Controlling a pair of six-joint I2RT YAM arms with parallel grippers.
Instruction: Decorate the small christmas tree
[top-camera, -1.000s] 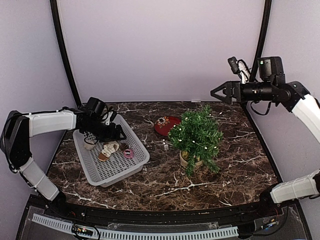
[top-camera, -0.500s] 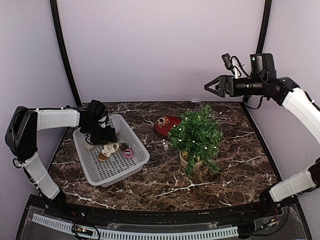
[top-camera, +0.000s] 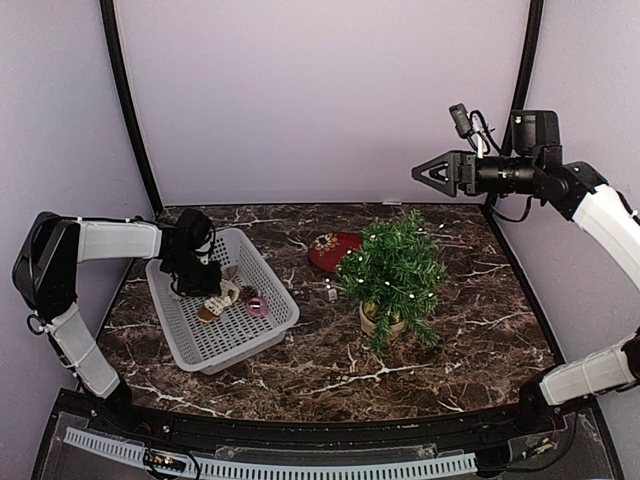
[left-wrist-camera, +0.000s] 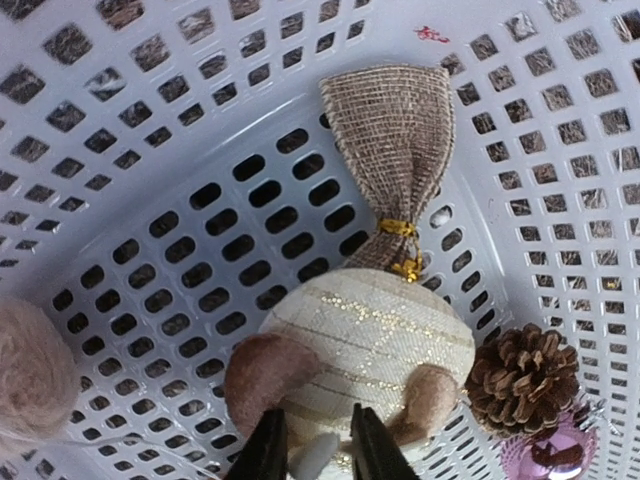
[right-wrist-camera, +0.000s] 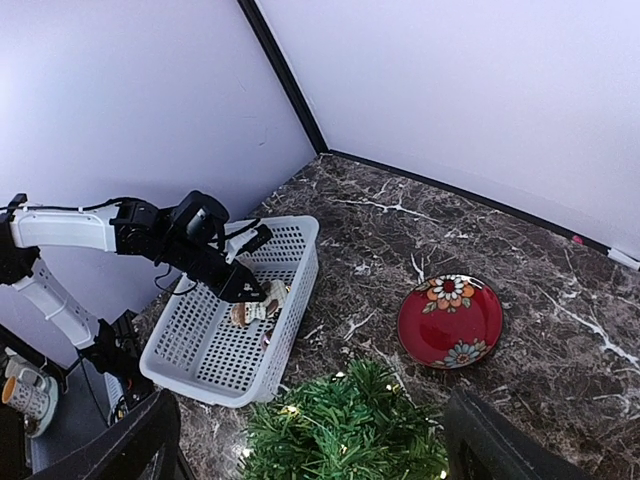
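Observation:
The small christmas tree (top-camera: 392, 268) stands in a beige pot (top-camera: 380, 322) right of the table's middle; its top shows in the right wrist view (right-wrist-camera: 350, 425). A cream fabric ornament (left-wrist-camera: 370, 330) with brown felt ears lies beside a burlap bow in the white basket (top-camera: 280, 300). My left gripper (left-wrist-camera: 315, 450) reaches down into the basket (left-wrist-camera: 150, 150), its jaws narrowed on a small white part at the ornament's near edge. High above the table's back right, my right gripper (top-camera: 425, 175) hangs wide open and holds nothing.
A brown pine cone (left-wrist-camera: 520, 375) and a pink bauble (left-wrist-camera: 550, 455) lie beside the ornament. A fuzzy beige ball (left-wrist-camera: 30, 370) rests at the basket's left. A red flowered plate (top-camera: 330, 250) sits behind the tree, with a small white item (top-camera: 332, 293) on the table near it.
My left gripper has lowered into the basket and closed from wide to narrow on the ornament. The right arm swung slightly left, then settled, still open.

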